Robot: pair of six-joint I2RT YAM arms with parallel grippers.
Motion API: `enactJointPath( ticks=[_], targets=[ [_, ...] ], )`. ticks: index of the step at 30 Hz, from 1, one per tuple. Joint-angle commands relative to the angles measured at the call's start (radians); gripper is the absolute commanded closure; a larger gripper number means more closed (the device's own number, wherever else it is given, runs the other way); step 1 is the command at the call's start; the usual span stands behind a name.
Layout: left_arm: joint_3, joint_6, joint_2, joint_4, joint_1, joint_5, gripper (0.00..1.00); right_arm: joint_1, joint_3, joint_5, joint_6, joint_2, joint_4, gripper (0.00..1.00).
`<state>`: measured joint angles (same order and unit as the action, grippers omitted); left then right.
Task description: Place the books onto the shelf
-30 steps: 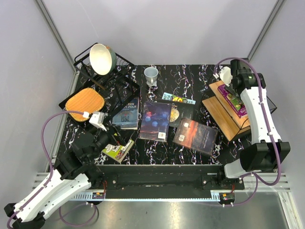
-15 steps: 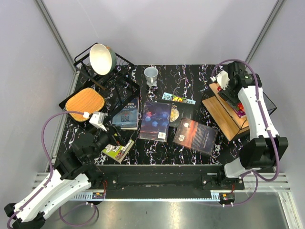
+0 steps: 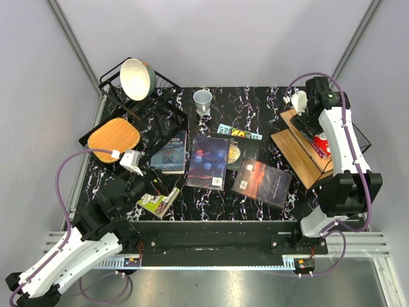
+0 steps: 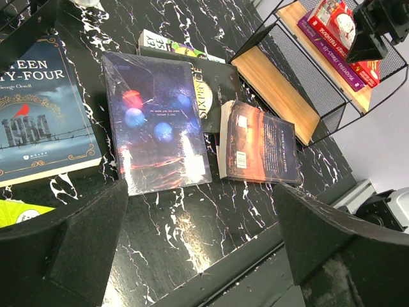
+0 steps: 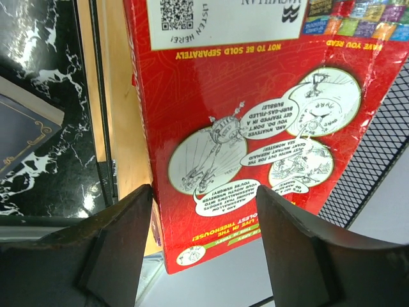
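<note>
The right gripper [image 5: 203, 190] is coming down, its fingers [image 5: 115, 249] spreading above the red book [image 5: 243, 115], which is lying lengthwise on the shelf [image 3: 295, 152] directly below.

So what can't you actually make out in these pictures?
The lime green book: in the top view the left gripper overlaps it; the left wrist view's edge leaves one corner.
The teal book: mostly under the black Sixpence book, title cut off in the top and left wrist views.
The purple book: in the top view the right arm hides most; in the right wrist view the red book covers it.
</note>
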<state>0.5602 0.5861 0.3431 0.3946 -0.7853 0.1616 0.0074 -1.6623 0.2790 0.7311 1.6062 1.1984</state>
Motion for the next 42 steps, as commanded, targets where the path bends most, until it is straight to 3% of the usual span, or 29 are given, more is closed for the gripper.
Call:
enactJointPath(
  ticks=[1,37,42],
  targets=[
    [-0.016,0.007,-0.006,-0.039,0.003,-0.014,0.01,-0.035,-0.066,-0.035,-0.035,0.017,0.000,0.30],
    [-0.005,0.001,0.008,-0.049,0.003,-0.016,0.01,-0.053,-0.152,-0.055,-0.151,0.087,0.010,0.33],
    [0.001,0.006,0.031,-0.056,0.003,-0.027,0.01,-0.053,-0.238,-0.197,-0.173,0.064,0.064,0.31]
  ],
)
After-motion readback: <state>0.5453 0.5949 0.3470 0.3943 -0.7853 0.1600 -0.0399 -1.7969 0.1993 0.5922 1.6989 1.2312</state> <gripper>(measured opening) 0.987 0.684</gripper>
